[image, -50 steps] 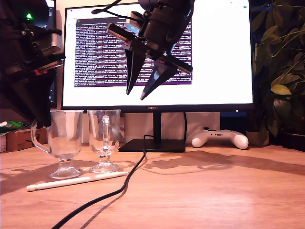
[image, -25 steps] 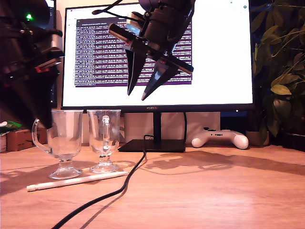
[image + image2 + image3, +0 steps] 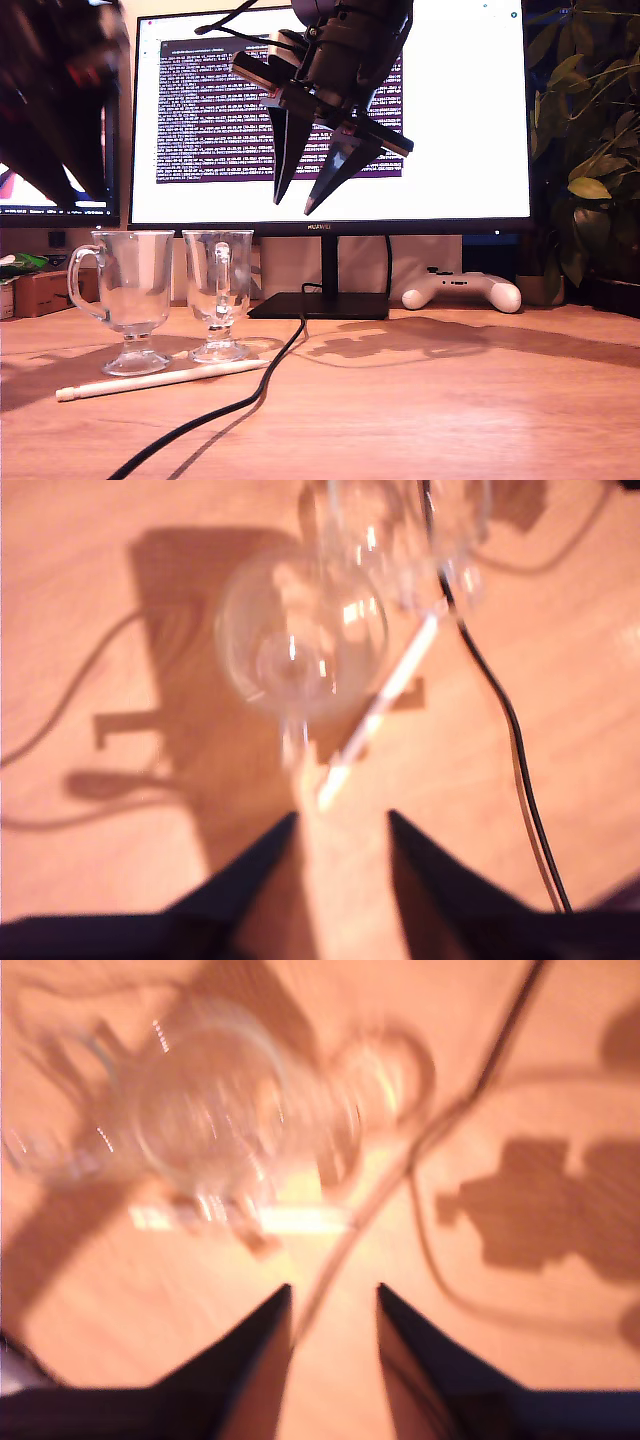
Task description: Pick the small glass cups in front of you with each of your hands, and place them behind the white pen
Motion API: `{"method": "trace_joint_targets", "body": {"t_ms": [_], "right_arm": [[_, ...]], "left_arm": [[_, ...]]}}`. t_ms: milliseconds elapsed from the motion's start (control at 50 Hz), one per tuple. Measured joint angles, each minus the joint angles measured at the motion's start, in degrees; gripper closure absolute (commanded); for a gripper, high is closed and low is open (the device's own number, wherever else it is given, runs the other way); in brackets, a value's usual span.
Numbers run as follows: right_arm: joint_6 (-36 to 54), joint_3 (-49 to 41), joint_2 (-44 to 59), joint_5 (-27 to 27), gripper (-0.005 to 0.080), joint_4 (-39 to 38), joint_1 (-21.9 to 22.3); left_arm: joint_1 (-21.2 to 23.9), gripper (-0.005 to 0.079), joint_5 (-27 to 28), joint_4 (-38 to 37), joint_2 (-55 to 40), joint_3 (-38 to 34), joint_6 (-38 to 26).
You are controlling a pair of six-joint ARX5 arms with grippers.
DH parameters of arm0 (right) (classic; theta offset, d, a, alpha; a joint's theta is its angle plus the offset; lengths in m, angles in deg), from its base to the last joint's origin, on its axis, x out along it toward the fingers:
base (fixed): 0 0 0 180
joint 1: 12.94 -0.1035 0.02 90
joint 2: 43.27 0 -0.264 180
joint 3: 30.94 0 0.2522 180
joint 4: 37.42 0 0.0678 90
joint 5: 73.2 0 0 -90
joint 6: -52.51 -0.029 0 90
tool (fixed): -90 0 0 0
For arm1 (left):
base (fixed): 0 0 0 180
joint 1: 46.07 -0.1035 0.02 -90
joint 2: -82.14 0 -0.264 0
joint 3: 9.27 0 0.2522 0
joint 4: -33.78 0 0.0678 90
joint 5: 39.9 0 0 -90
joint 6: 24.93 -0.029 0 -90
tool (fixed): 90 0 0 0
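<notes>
Carefully: both cups point(image 3: 130, 290) point(image 3: 218, 285) are brittle, slick glass; take each by its bowl. My first gripper point(image 3: 340, 825) and my second gripper point(image 3: 333, 1298) hang agape, empty.

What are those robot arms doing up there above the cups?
Two robot arms hang above a wooden desk and neither is holding anything. Two glass cups stand side by side at the exterior view's left, just behind a white pen lying flat. A black cable runs past them towards the monitor. One claw hangs open and empty in front of the screen, and the other arm is a dark blur at the exterior view's upper left. Both wrist views show open claws looking down at the cups.
</notes>
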State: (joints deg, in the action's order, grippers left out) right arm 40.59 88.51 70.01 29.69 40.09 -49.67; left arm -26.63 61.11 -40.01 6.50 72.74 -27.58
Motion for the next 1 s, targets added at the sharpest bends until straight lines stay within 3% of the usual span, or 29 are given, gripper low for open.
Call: {"method": "trace_joint_targets", "body": {"t_ms": [280, 560, 760, 1000], "right_arm": [[1.51, 0.0, -0.94, -1.79, 0.076, 3.41, 0.66], [1.53, 0.0, -4.94, -15.13, 0.076, 1.29, -0.17], [1.55, 0.0, -10.19, -20.72, 0.076, 0.17, -0.13], [1.55, -0.46, -13.42, -23.37, 0.076, -0.66, 0.72]], "left_arm": [[-2.29, 0.0761, -0.76, 0.96, 7.28, 0.0, -0.02], [-6.25, 0.0761, 1.6, 8.26, 12.85, -6.45, -0.55], [-8.15, 0.0761, 1.64, 13.4, 16.66, -11.47, -0.55], [-9.03, 0.0761, 1.75, 15.1, 21.27, -13.79, -0.55]]}}
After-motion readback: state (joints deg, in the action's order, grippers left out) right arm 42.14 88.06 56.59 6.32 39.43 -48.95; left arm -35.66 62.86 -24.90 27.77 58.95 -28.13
